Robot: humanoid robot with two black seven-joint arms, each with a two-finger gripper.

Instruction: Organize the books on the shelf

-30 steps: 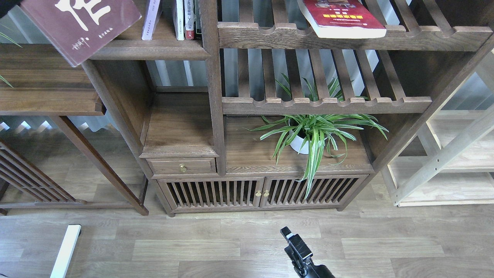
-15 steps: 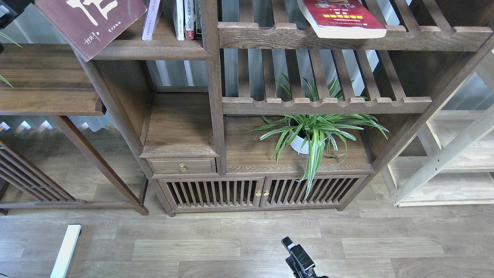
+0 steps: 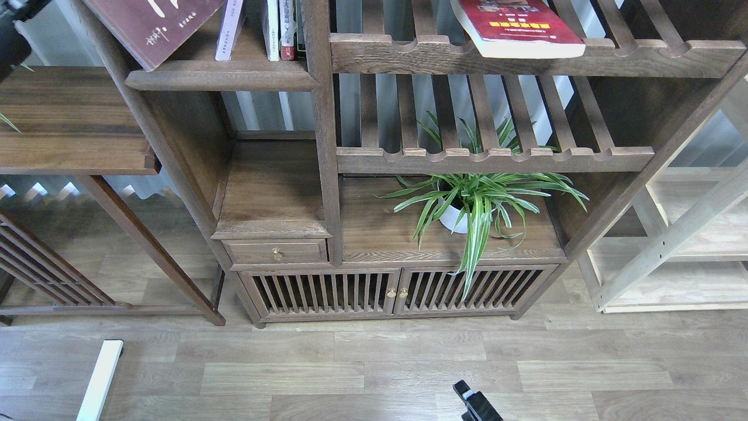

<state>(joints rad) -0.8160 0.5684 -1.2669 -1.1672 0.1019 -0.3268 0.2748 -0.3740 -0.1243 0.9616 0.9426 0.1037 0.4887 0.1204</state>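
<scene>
Presently the maroon book [image 3: 155, 26] is seen tilted over the shelf [image 3: 222, 76]; flat and stiff, it is best gripped near the spine. Neither set of fingers can be told open or closed.

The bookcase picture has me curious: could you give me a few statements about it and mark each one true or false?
1. The red book lies flat on a slatted rack. True.
2. The potted plant stands on the floor. False: it stands on a lower board inside the bookcase, above the slatted doors.
3. The maroon book is tilted, its lower corner over the dark shelf. True.
4. The small drawer is pulled open. False: it is closed.
5. The right claw is holding the red book. False: it is low over the floor, far from any book.
</scene>
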